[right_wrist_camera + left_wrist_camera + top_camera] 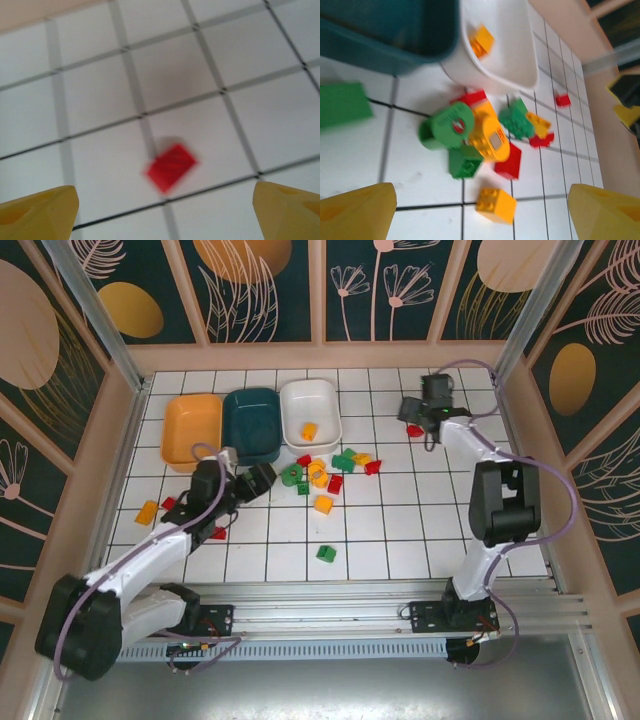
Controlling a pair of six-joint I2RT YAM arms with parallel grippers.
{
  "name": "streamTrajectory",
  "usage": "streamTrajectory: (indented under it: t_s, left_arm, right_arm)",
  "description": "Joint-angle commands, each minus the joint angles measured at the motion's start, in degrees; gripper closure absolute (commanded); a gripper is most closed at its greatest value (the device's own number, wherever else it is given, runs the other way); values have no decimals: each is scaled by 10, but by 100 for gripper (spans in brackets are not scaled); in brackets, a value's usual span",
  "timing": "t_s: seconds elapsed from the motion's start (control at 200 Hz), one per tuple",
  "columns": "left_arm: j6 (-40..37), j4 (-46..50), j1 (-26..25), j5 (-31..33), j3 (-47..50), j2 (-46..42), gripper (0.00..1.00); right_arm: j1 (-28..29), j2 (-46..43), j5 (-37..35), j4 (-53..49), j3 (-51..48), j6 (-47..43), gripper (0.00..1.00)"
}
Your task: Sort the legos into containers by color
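Sorting looks barely begun: one yellow-orange plastic brick (310, 430) lies in the glossy white rounded-rectangular plastic tray (325, 395). That tray stands in a row with the dark teal tray (250, 435) and the orange tray (185, 435) at eleven o'clock on the white tiled bench (400, 540). Most legos sit in a loose heap (325, 475) at the bench's centre: hard, shiny, studded blocks in red, green and yellow, with a smooth green ring (451, 125) at the heap's nine o'clock edge. The left gripper (262, 480) hovers just beside that ring, its yellow fingertips (357, 212) spread wide and carrying nothing. At one o'clock the right gripper (165, 210) hangs over a lone small red brick (171, 167) lying flat on a tile, with the jaws wide apart and nothing held. The step in hand seems to be a pick. Next, either gripper would need to drop squarely over one brick and close on its flat sides. Slick plastic may slip from a skewed pinch.
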State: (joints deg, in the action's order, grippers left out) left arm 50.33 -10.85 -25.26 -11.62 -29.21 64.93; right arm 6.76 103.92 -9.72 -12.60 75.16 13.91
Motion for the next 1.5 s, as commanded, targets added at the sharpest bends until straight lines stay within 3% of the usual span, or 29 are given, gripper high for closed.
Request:
streamTrajectory:
  t_s: [0.0, 0.2, 0.365, 0.666, 0.731, 0.941, 1.051, 1.491]
  left_arm:
    - [5, -82, -43, -27, -36, 61, 12]
    - [16, -97, -64, -35, -69, 121, 12]
    - [6, -72, -64, -28, -87, 132, 11]
    - [-1, -56, -64, 4, -77, 119, 9]
    - [4, -56, -64, 8, -69, 109, 9]
    - [10, -33, -65, 34, -38, 54, 9]
    - [11, -8, -65, 53, -26, 16, 9]
    - [2, 82, -64, 151, 4, -114, 5]
  right_arm:
    - [-18, 21, 64, 16, -13, 5, 9]
    - [-32, 97, 127, -1, 38, -5, 10]
    - [-32, 156, 131, -13, 80, 2, 12]
    - [-27, 179, 139, -5, 83, 7, 34]
    - [-25, 178, 135, -3, 81, 5, 36]
    - [-24, 176, 120, 14, 72, 7, 56]
    - [-24, 168, 115, 29, 63, 14, 61]
    - [12, 96, 91, 74, 5, 14, 64]
